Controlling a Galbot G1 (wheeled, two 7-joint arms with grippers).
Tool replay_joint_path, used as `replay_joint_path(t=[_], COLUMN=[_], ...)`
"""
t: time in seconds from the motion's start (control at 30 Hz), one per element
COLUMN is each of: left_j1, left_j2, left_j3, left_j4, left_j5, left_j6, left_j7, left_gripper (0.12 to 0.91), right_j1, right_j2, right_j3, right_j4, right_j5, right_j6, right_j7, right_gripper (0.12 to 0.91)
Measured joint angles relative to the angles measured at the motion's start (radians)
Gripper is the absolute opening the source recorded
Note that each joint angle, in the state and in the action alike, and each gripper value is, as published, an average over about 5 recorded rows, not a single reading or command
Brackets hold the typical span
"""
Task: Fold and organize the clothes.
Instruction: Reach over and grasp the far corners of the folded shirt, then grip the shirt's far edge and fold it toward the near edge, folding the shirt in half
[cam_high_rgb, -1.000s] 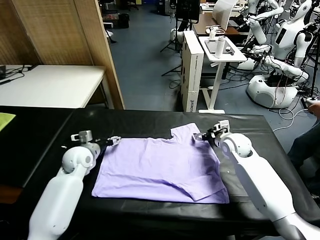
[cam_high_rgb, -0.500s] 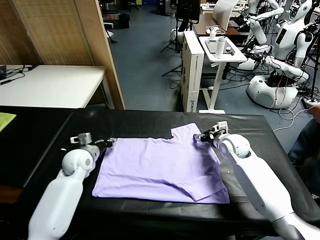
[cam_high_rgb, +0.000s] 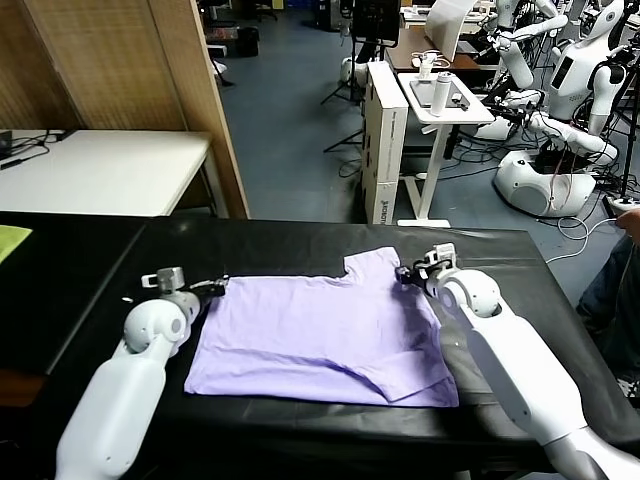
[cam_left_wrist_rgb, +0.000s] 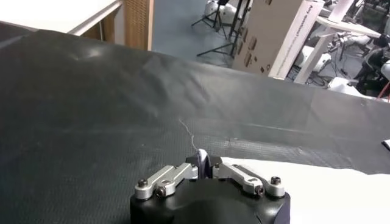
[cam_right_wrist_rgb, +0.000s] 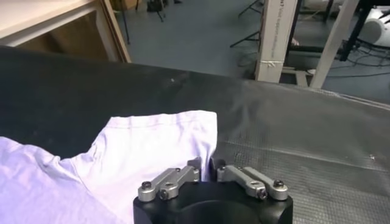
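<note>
The T-shirt (cam_high_rgb: 320, 335) lies spread flat on the black table (cam_high_rgb: 300, 240), roughly at its centre, collar edge toward the right side.

Risk 1: thin fabric may slip out if only the hem edge is pinched; a lift would then drop one corner and skew the fold. Risk 2: if one side has caught less cloth than the other, the shirt will be dragged askew rather than raised evenly. Risk 3: fingertips pressed into the table covering may snag it and pull it along with the shirt.

My left gripper (cam_high_rgb: 213, 286) sits at the shirt's far left corner, jaws closed to a narrow pinch on the fabric edge. My right gripper (cam_high_rgb: 405, 273) sits at the far right sleeve (cam_right_wrist_rgb: 177, 137), jaws closed on the sleeve's edge, as the right wrist view shows.
</note>
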Motion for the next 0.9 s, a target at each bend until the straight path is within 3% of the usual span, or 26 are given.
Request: replay_joint_path(t=[0.37, 0.9], left_j1=[0.038, 0.232], left_j2=[0.009, 0.066], left_j3=[-0.029, -0.134], left_j4=[-0.066, -0.323], left_j5=[-0.014, -0.051], left_j6=[-0.004, -0.02], left_j7=[-0.004, -0.002], left_gripper=[0.161, 0.159], right_j1=[-0.072, -0.267], right_j2=[-0.045, -0.15], right_j3=[0.057, 0.182], right_j4=[0.121, 0.377], right_j5=[0.033, 0.087], right_j6=[0.035, 0.011], right_j7=[-0.015, -0.023], right_gripper=[0.14, 0.14])
